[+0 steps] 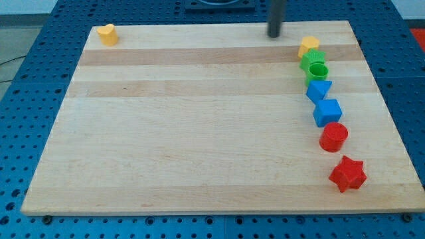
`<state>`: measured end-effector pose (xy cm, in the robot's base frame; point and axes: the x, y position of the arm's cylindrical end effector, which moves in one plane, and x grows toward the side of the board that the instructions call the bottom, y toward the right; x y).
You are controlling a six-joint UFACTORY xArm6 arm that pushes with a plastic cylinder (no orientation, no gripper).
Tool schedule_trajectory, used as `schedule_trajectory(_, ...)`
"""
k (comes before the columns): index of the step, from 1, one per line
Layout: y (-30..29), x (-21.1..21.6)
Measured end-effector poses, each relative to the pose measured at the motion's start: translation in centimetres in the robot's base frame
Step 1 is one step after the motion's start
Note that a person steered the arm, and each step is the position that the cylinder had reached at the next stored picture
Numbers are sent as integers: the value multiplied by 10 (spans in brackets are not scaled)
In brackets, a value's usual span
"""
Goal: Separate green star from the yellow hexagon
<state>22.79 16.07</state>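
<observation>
Claw there is none on this arm: a straight dark rod is fitted instead, so nothing can be said to stand apart, together or clamped. Only the lower part of the rod is seen, coming down from the view's top edge, and my tip (275,36) is set on the pale wooden bench (199,133) close to its far edge.

To the view's right of my tip and slightly lower, near but not touching, the yellow plastic hexagon block (308,46) is found. Directly below it, and pressed against it, the green plastic star block (311,59) is seen; it is bright green, and its points are hard to make out because a green plastic cylinder block (319,70) with a hollow top is pressed against its lower side and partly covers it. The star and the hexagon are thus not yet parted.

From there a curved line of blocks is carried on towards the view's bottom right, ever farther from my tip: a blue plastic block of roughly triangular shape (319,89), a blue plastic cube (327,111), a red plastic cylinder (333,137) and, a little apart, a red plastic star (347,174).

Well away to the view's left of my tip, at the bench's far corner, a second yellow plastic block (107,33) is placed alone; its shape cannot be told with certainty.

The bench is laid on a blue perforated surface (40,99).
</observation>
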Motion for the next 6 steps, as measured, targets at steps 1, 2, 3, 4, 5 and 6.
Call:
schedule_trajectory(1,109,26)
schedule_trajectory(2,137,81)
schedule_trajectory(3,53,101)
schedule_trajectory(4,18,123)
schedule_trajectory(5,-26,110)
schedule_trajectory(6,-89,87)
